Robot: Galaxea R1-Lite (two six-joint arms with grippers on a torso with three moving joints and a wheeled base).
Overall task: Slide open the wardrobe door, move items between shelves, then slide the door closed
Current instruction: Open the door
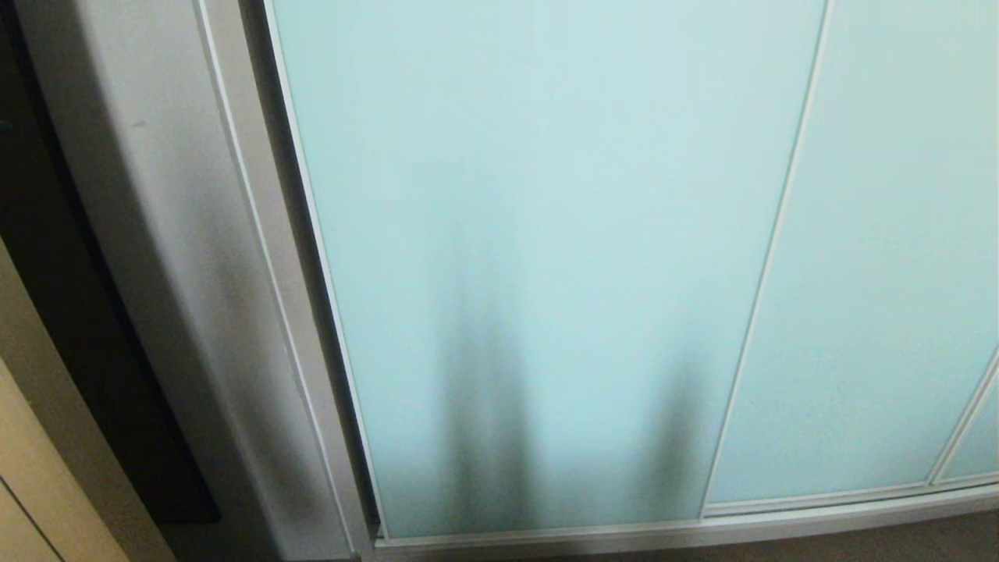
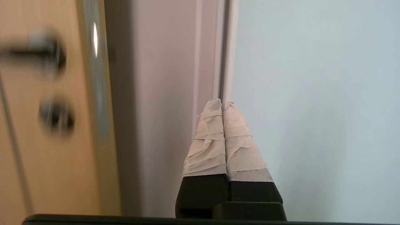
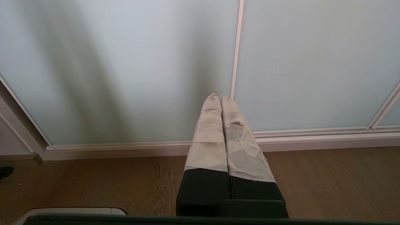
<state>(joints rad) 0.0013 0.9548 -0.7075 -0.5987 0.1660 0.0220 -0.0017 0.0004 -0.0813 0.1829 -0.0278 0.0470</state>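
L gripper (image 2: 222, 104) pressed together, empty, near the edge of the sliding wardrobe door (image 1: 546, 234); R gripper (image 3: 221, 99) also pinched closed, low by the floor (image 3: 125, 181); door fully closed, so nothing done yet; items, shelves hidden behind it.

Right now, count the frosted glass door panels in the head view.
3: the wide sliding wardrobe door at centre-left, a second panel to its right, and a sliver of a third at the lower right corner. More may lie outside the picture.

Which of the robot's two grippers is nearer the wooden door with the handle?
Left. The left gripper points up by the wardrobe's edge, with the wooden door just beyond. The right gripper sits low before the glass panels.
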